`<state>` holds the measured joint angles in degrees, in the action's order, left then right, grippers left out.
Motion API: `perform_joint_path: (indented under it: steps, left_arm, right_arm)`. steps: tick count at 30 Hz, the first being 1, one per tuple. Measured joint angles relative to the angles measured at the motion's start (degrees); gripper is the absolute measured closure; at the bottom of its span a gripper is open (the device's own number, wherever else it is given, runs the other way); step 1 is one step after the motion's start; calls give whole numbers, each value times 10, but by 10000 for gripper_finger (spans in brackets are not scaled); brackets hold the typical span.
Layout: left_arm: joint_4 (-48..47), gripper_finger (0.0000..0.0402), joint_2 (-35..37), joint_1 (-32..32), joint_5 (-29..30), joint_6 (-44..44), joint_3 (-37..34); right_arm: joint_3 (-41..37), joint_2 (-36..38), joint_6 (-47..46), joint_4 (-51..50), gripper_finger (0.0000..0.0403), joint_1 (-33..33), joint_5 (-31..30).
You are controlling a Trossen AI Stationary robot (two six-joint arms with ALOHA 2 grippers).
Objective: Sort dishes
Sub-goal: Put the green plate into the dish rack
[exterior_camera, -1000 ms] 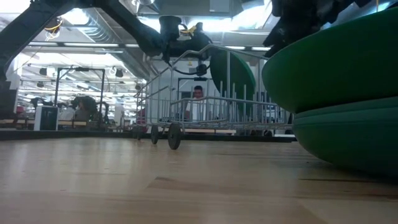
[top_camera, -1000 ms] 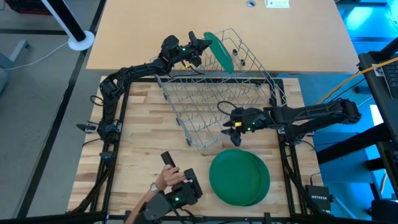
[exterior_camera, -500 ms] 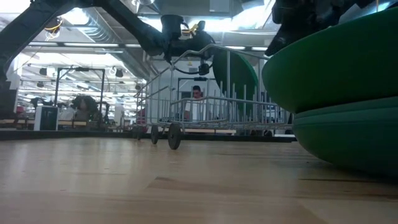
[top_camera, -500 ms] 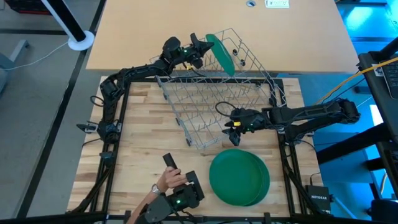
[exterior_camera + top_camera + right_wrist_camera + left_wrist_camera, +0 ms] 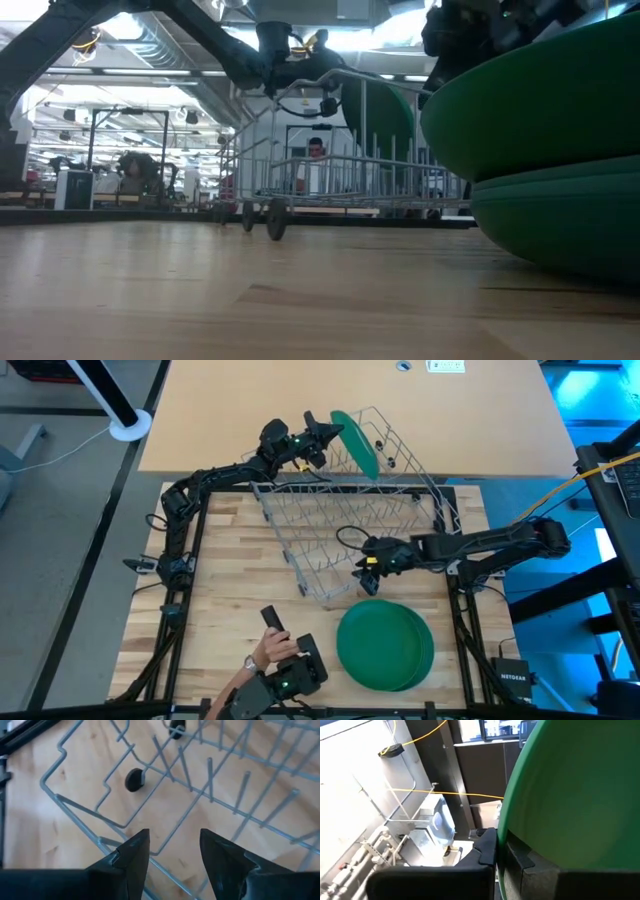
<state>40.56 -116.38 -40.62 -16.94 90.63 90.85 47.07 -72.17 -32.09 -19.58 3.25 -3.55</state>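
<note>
My left gripper (image 5: 326, 438) is shut on a dark-green plate (image 5: 355, 442), held on edge at the far end of the silver wire rack (image 5: 345, 525); it also shows in the low view (image 5: 375, 105). Two more green plates (image 5: 385, 645) lie stacked flat on the wooden table near the front right, large in the low view (image 5: 550, 160). My right gripper (image 5: 172, 855) is open and empty, hovering over the rack's near right corner (image 5: 365, 557), its fingers above the wires without touching them. My left gripper pinches the plate's rim (image 5: 506, 837) between its two fingers (image 5: 487, 850), one on each face. The fingers come level from the table's left. The plate stands on edge, its lower edge down among the rack's far wires.
A person's hand (image 5: 265, 650) holds a dark device at the table's near edge, left of the stacked plates. The rack stands slantwise across the table's middle on small dark wheels (image 5: 275, 215). Bare wood lies to the rack's left.
My right gripper has moved a little lower over the rack's near corner, still open. My left gripper keeps the plate on edge at the rack's far end.
</note>
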Motion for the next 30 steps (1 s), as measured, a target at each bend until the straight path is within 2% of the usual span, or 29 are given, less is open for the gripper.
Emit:
perform_joint_path:
  steps: [8,21,30]
  left_arm:
    - [0,401,0,0,0,-12,0]
    - [-9,401,0,0,14,-13,0]
    - [-25,401,1,0,32,-60,0]
  right_arm:
    - [-2,7,-9,-14,224,1,57]
    - [-2,7,-7,-23,224,1,51]
    - [-2,8,-6,-29,224,1,41]
